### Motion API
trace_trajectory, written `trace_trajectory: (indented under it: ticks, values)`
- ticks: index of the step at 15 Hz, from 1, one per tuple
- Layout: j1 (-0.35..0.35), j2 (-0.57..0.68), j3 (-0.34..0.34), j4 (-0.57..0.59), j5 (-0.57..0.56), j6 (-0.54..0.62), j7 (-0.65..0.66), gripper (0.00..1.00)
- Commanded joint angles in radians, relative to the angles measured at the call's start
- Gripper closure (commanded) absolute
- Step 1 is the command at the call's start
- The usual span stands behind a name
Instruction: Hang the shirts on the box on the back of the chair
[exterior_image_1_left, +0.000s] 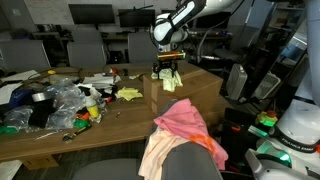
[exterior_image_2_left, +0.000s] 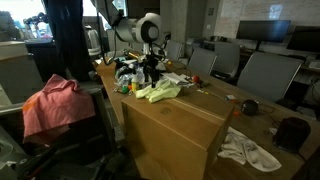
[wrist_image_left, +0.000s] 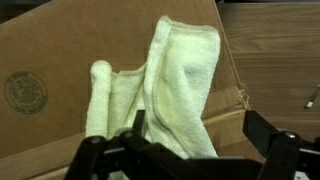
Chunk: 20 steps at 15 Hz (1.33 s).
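Closest to the wrist camera: black gripper (wrist_image_left: 185, 152), jaws wide apart along the bottom edge, clamped on nothing. Just beyond, between the fingers (wrist_image_left: 95, 158): pale yellow-green cloth (wrist_image_left: 180, 85), folded into thick soft ridges of towel-like weave. Beneath it: box (wrist_image_left: 60, 50), flat brown cardboard with a round printed stamp (wrist_image_left: 25, 92) at the left and a flap edge near the right. At upper right, past the cardboard: strip of wooden table (wrist_image_left: 275, 30).

Nearest in an exterior view: rounded grey fabric back of the chair (exterior_image_1_left: 195, 165) at bottom centre, draped with the pink cloth (exterior_image_1_left: 185, 118) and, at its lower left, the peach-orange cloth (exterior_image_1_left: 158, 150), both limp and creased. Farther back, the box top with the yellow-green cloth at its near edge, directly under the gripper (exterior_image_1_left: 168, 62). Above that: white arm (exterior_image_1_left: 185, 18), slanting down from the upper right, wrist bent so the gripper points straight down.

Here, at the left: clutter (exterior_image_1_left: 50, 105) of crinkled clear bags and small bright items on the table.

Only in an exterior view from the opposite side: tall plain side of the box (exterior_image_2_left: 170, 135), filling the centre, and a crumpled white cloth (exterior_image_2_left: 250, 150) at lower right. Pink cloth at the left edge there, well apart from the gripper. Farthest in both exterior views: monitors, behind rows of grey office chairs (exterior_image_2_left: 265, 70).
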Motion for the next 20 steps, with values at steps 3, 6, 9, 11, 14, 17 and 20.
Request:
trace_trajectory:
  ticks: [3,6,9,11,14,17,20]
  values:
    - [-0.003,0.038,-0.008,0.021,0.013,0.022,0.012,0.0]
    - [-0.008,0.046,-0.016,0.023,0.013,0.021,0.012,0.0]
    - [-0.017,0.046,-0.017,0.023,0.021,0.021,0.011,0.27]
    - [-0.02,0.044,-0.016,0.023,0.022,0.022,0.012,0.44]
    - [-0.022,0.04,-0.015,0.023,0.024,0.021,0.014,0.66]
    - [-0.021,0.037,-0.016,0.021,0.022,0.02,0.019,0.88]
    - [-0.019,0.024,-0.016,0.012,0.021,0.014,0.021,1.0]
